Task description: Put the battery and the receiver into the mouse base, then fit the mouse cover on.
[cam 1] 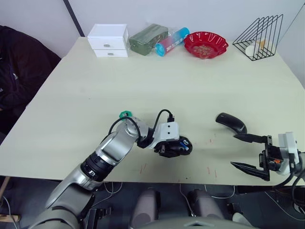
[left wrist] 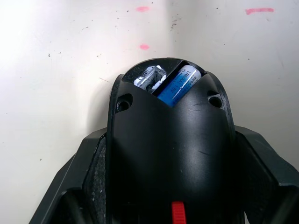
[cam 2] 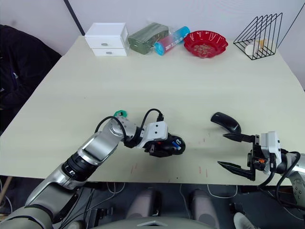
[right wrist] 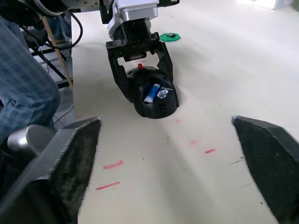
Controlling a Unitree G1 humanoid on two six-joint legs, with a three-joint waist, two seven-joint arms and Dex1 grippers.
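Progress looks to be about a third: the small blue-and-white cylindrical battery (left wrist: 180, 85) already lies in its slot in the black oval mouse base with the red parts (right wrist: 152, 95), which rests on the pale table (cam 1: 157, 71) near its front edge. The left gripper (cam 1: 178, 147) is opening around that base, a finger at each side. Left to do, by my reading: the tiny dark grey receiver (right wrist: 172, 35), sitting on a green round disc (right wrist: 170, 37) just behind the left arm, and the plain glossy black curved mouse cover (cam 1: 231, 122), lying on the table near the right gripper (cam 1: 246, 151), whose fingers are spread wide and empty.

The left wrist view gives the battery bay close up (a silvery contact shows in the neighbouring slot). The right wrist view alone makes out the stub on the disc, and a person's trouser leg (right wrist: 23, 84) beside the table. The head views place the cover.
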